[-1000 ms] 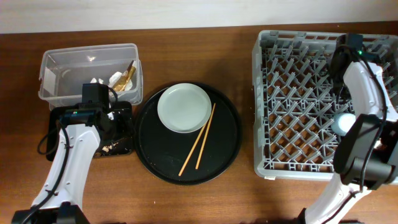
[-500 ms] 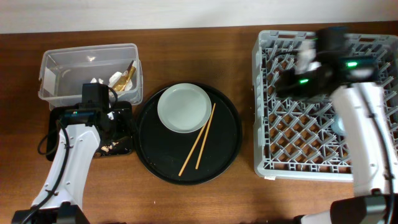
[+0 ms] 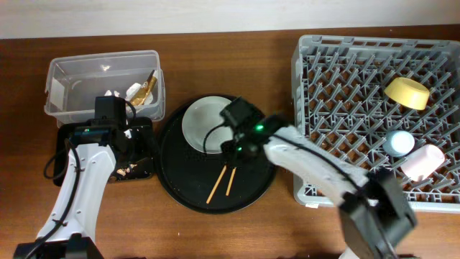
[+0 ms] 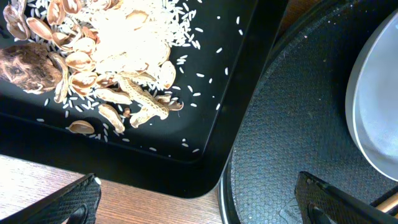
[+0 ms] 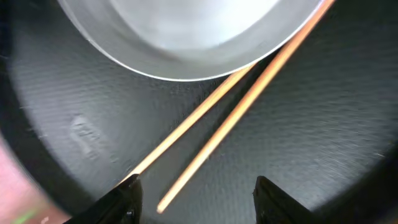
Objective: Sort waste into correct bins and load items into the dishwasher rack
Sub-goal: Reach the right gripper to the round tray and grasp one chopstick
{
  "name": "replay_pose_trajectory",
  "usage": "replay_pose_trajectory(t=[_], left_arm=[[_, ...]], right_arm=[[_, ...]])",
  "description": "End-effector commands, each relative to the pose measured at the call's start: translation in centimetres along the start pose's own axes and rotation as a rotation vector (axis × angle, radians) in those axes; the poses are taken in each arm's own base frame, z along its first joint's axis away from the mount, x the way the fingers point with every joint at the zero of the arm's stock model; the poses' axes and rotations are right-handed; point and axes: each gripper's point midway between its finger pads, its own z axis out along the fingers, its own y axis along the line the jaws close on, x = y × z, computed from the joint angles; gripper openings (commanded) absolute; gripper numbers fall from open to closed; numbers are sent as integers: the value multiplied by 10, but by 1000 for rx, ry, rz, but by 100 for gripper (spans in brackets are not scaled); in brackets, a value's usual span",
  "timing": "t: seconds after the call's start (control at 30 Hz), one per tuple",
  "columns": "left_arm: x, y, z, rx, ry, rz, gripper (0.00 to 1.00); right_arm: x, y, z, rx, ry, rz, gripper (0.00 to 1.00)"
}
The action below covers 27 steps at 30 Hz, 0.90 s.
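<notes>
The wooden chopsticks point(image 3: 220, 184) lie on the round black tray point(image 3: 180, 183), next to the grey-green plate point(image 3: 195, 124). My right gripper point(image 3: 233, 152) hovers open over them. In the right wrist view its fingers point(image 5: 196, 186) straddle the lower end of one chopstick point(image 5: 236, 115), with the plate point(image 5: 186, 37) above. My left gripper point(image 3: 138, 147) is open and empty over the shallow black tray point(image 3: 144, 164). That tray holds food scraps point(image 4: 118, 56). The clear tub point(image 3: 72, 86) holds white paper and gold foil point(image 3: 146, 89). The grey rack point(image 3: 345, 108) holds the yellow bowl point(image 3: 406, 92), blue cup point(image 3: 397, 142) and pink cup point(image 3: 422, 161).
In the left wrist view the open fingers point(image 4: 196, 186) span the black tray's corner point(image 4: 205, 180) and the round tray's rim point(image 4: 280, 137). Bare wooden table lies in front of the trays. My right arm crosses the rack's front left corner.
My right arm has swung left from over the rack to the round tray, above the chopsticks. The yellow bowl and pink cup now show in the rack. The left arm has not moved.
</notes>
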Motion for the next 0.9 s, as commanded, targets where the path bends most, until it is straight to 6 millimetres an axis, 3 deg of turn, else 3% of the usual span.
replay_pose_trajectory(t=[0.0, 0.13, 0.23, 0.37, 0.6, 0.7, 0.87], left_arm=[[-3, 0, -6, 7, -22, -7, 99], [-3, 0, -6, 7, -22, -7, 99], [-3, 0, -6, 7, -22, -7, 99], [-3, 0, -6, 7, -22, -7, 99], [-3, 0, -6, 8, -21, -7, 99], [-3, 0, -6, 7, -21, -7, 99], [-3, 0, -6, 7, -21, -7, 99]], right_arm=[[14, -11, 34, 102, 57, 96, 59], [24, -17, 59, 136, 112, 138, 54], [28, -27, 65, 184, 121, 159, 46], [35, -42, 61, 267, 132, 216, 39], [39, -41, 60, 266, 150, 220, 11], [40, -38, 60, 245, 160, 223, 4], [30, -25, 53, 193, 138, 248, 4]])
